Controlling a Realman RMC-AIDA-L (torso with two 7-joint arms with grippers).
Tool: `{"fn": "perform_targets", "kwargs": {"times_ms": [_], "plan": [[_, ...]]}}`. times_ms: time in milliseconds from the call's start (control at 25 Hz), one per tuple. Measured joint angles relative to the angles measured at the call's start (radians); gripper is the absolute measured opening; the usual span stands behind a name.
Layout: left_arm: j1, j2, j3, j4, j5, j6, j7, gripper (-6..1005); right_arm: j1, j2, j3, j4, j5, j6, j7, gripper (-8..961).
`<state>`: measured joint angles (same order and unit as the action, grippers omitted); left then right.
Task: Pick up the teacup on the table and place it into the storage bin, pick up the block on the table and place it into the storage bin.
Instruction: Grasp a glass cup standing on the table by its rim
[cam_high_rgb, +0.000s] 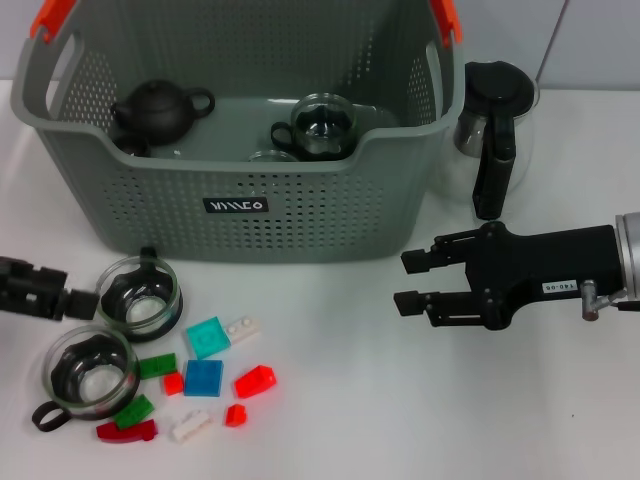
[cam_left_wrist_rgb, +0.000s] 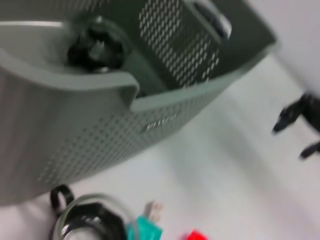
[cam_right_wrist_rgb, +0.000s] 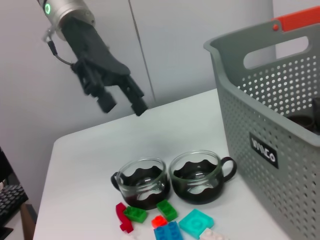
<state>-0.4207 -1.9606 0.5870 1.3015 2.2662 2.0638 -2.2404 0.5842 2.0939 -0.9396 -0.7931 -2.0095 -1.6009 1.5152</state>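
On the white desk we find the storage bin already holding glassware, while two teacups and scattered blocks remain near-left beside the open-fingered left gripper; the right gripper hovers open, empty.

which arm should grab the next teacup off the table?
Left, likely. The left gripper sits right beside the upper teacup, with the second teacup just below. The right gripper, open, is across the table in front of the storage bin, well away from both cups.
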Motion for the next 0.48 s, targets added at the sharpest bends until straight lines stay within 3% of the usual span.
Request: {"fn": "perform_targets", "kwargs": {"times_ms": [120, 280, 480], "plan": [[-0.009, -0.004, 0.069, 0.065, 0.051, 0.001, 0.010, 846, 0.002, 0.000, 0.002, 0.000, 0.000, 0.005, -0.003, 565], [-0.032, -0.014, 0.092, 0.093, 0.112, -0.009, 0.040, 841, 0.004, 0.000, 0.005, 0.000, 0.001, 0.007, -0.005, 565], [-0.042, -0.047, 0.103, 0.109, 0.231, -0.043, 0.067, 836, 0.005, 0.000, 0.007, 0.002, 0.006, 0.011, -0.007, 565]]}}
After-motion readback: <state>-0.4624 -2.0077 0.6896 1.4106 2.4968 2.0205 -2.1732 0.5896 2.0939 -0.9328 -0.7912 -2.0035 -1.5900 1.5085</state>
